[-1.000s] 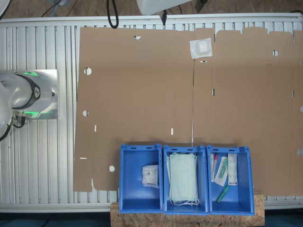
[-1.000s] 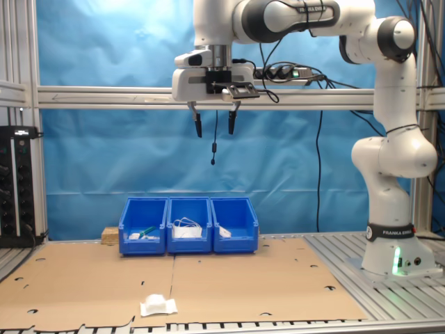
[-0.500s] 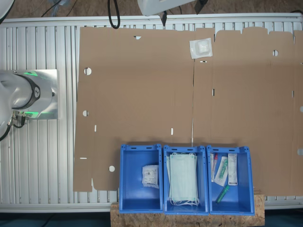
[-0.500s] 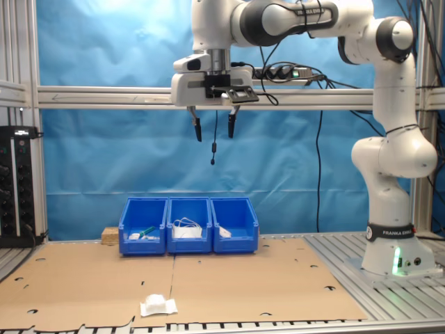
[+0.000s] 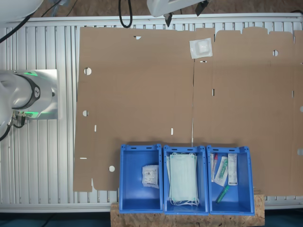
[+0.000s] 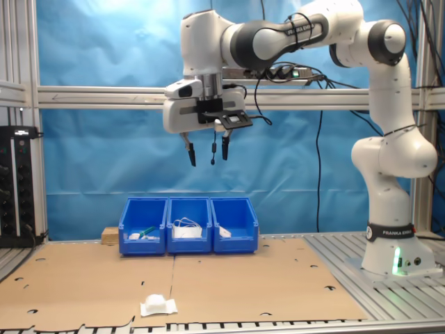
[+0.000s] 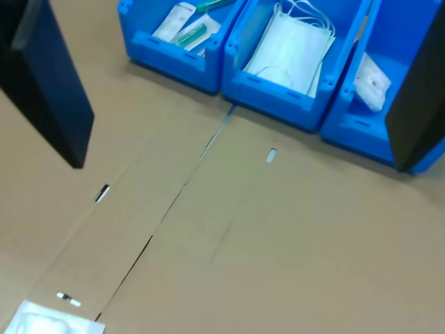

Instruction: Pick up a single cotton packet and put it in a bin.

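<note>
The cotton packet (image 5: 201, 48) lies flat on the cardboard near its far edge from the bins; it also shows as a small white packet (image 6: 158, 305) and at the wrist view's edge (image 7: 52, 323). My gripper (image 6: 207, 158) hangs open and empty high above the table, well above the packet, and appears at the first exterior view's top edge (image 5: 184, 13). Its dark fingers (image 7: 49, 90) frame the wrist view. Three blue bins stand in a row (image 6: 189, 245): one bin (image 5: 140, 148) holds a printed packet, the middle bin (image 5: 184, 148) face masks, the third bin (image 5: 227, 149) several small packets.
A brown cardboard sheet (image 5: 142, 94) covers the slatted aluminium table (image 5: 47, 165). The arm's base (image 5: 28, 94) stands at the first exterior view's left. A wooden board (image 5: 189, 218) lies under the bins. A cable (image 6: 213, 149) dangles beside the gripper.
The gripper has come down and shifted toward the second exterior view's left, staying open. The packet and bins have not moved.
</note>
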`<control>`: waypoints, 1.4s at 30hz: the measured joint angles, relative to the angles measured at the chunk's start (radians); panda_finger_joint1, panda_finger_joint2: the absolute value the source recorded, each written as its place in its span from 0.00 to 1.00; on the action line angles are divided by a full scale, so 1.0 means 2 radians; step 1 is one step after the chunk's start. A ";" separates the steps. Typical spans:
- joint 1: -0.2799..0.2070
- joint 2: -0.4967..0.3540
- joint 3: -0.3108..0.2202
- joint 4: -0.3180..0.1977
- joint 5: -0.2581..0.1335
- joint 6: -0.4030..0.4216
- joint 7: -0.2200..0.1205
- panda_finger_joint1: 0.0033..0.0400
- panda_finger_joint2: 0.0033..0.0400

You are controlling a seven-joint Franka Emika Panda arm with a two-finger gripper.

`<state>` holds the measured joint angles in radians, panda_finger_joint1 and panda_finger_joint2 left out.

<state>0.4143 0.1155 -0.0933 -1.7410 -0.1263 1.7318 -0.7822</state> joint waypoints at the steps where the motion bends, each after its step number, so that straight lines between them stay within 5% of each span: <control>1: 0.000 0.004 0.001 0.000 0.000 0.004 0.000 1.00 1.00; 24: 0.002 0.119 0.010 0.003 0.000 0.112 0.000 1.00 1.00; 42: 0.002 0.214 0.011 0.060 0.000 0.181 0.000 1.00 1.00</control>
<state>0.4189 0.5425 -0.0712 -1.6208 -0.1263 2.0947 -0.7822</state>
